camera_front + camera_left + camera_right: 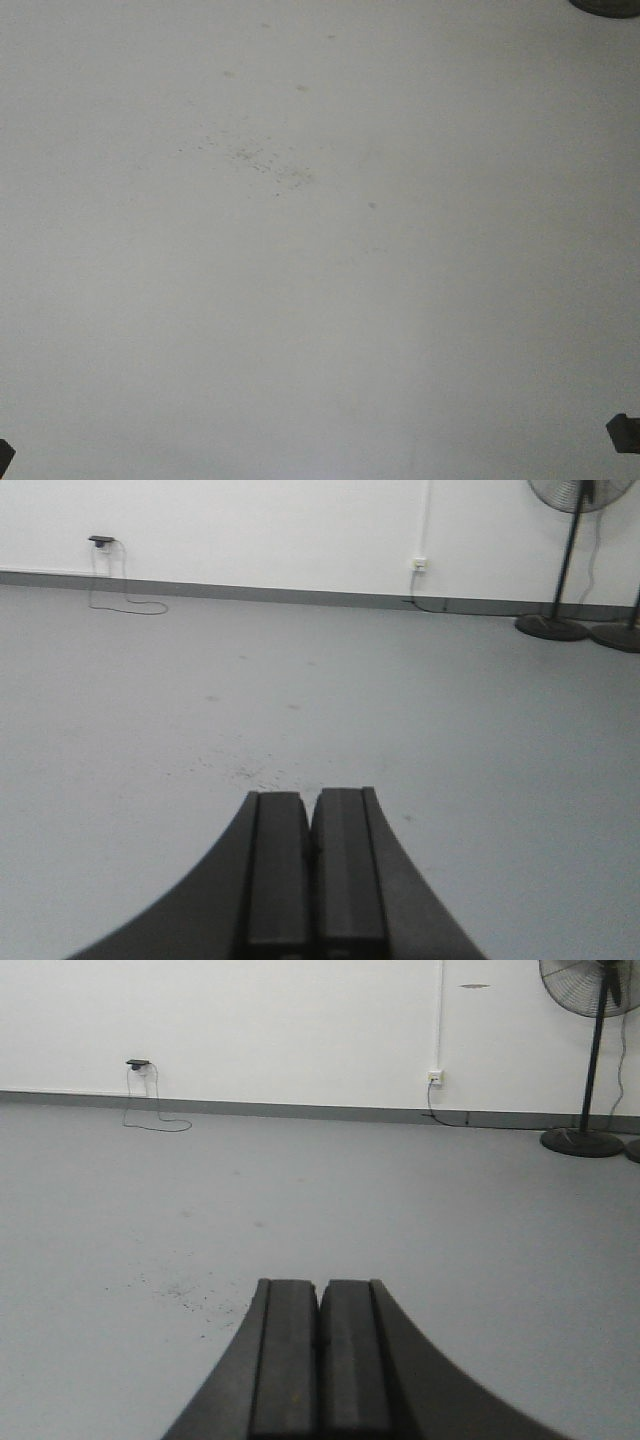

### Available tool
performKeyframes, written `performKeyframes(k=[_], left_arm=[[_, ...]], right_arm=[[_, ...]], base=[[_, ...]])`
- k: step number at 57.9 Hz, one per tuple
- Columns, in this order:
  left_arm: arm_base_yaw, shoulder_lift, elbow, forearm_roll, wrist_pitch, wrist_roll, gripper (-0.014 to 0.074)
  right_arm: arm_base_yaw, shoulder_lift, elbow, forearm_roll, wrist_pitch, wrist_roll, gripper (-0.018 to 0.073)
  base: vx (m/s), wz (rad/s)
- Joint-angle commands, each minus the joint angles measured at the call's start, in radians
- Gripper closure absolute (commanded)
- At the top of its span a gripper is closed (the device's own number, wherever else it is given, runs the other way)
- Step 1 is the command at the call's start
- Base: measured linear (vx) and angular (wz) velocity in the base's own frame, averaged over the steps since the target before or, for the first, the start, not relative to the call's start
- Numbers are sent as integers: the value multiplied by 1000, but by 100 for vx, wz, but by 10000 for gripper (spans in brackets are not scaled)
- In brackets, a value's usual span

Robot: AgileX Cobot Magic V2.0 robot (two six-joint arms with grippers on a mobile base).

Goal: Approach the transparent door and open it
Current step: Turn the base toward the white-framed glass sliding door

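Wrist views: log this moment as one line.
left gripper shut | right gripper shut | transparent door not in view | ahead: grey floor, white wall, standing fan

We record a pale grey floor (320, 340) filling the view. A patch of dark specks (262, 160) marks it. Far up and right of the patch, a dark rounded object (605, 6) is cut off at the edge. Well below the patch, at the corners, sit a left dark piece (5, 457) and a right dark piece (624, 432); we cannot identify either.
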Motion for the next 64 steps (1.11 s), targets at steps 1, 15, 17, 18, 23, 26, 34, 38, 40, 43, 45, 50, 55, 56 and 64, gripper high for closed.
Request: performKeyframes(k=[1, 15, 17, 18, 23, 26, 34, 38, 40, 43, 45, 50, 55, 56, 64], left_arm=[[-3, -15, 13, -3, -86, -8, 594], [-3, -15, 13, -3, -86, -8, 594], [-3, -15, 13, -3, -86, -8, 594], [-3, -15, 13, -3, -86, -8, 594], [-3, -15, 13, -3, -86, -8, 594], [-3, -15, 13, -3, -86, -8, 594], [-3, -15, 13, -3, -86, -8, 594], [-3, -15, 13, -3, -86, -8, 594], [-3, -15, 13, -3, -86, -8, 594], [-3, -15, 13, -3, -86, -8, 594], [-3, -15, 13, -3, -86, -8, 594], [-3, -15, 13, -3, -86, -8, 594], [-3, -15, 13, -3, -86, -8, 594], [-3, -15, 13, -3, -86, -8, 594], [-3, -15, 13, -3, -86, -8, 594]], right_arm=[[-3, -16, 3, -1, -84, 0, 565], [-3, -16, 3, -1, -84, 0, 565], [-3, -16, 3, -1, -84, 0, 565], [-3, -16, 3, -1, -84, 0, 565], [-3, -16, 3, -1, -84, 0, 565], [-3, -16, 3, -1, -84, 0, 565], [-3, -16, 3, -1, -84, 0, 565], [-3, -16, 3, -1, -84, 0, 565], [-3, -16, 3, -1, -84, 0, 565], [-3, -16, 3, -1, -84, 0, 565], [-3, -16, 3, -1, -84, 0, 565], [-3, -16, 3, -1, -84, 0, 565], [-3, -16, 3, -1, -84, 0, 565], [-3, -16, 3, -1, -84, 0, 565], [-3, -16, 3, -1, -84, 0, 565]], base=[[48, 30], [48, 41], [49, 50], [49, 50], [50, 53], [50, 55], [50, 57], [50, 57], [50, 57], [50, 57], [50, 58], [49, 58], [49, 59], [48, 59], [48, 59]])
